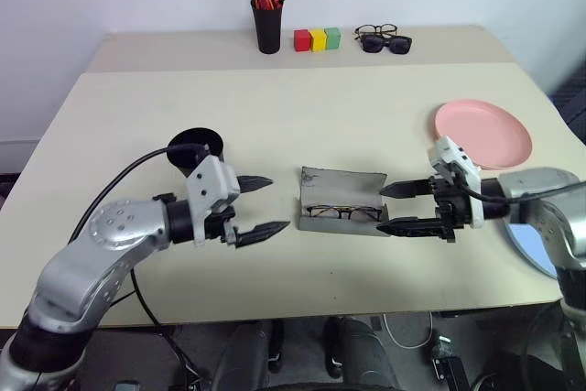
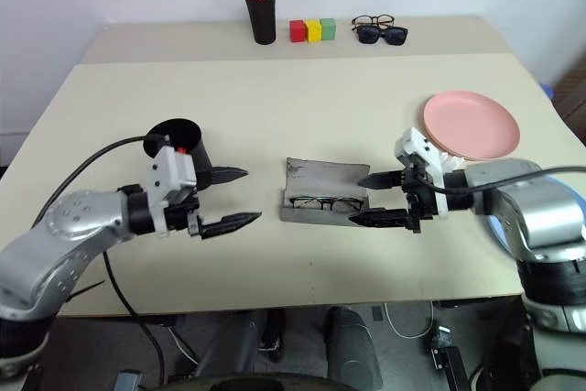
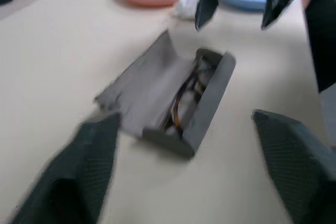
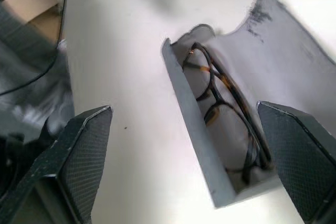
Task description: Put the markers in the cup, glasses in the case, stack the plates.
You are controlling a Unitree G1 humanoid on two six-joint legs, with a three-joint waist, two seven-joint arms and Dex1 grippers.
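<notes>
From the head, the grey oblong hard-shell case point(image 1: 341, 200) lies open between the left gripper point(image 1: 265, 204) and right gripper point(image 1: 396, 207), both spread and empty. The left wrist shows the tortoiseshell glasses point(image 3: 185, 96) inside, just ahead. The right wrist confirms it. Closing probably needs one gripper to brace the shell while the other folds the flap point(image 4: 278, 45) slowly.

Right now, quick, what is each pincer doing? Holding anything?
Left pincer: open, holding nothing, beside the case.
Right pincer: open, holding nothing, at the case's other end.
</notes>
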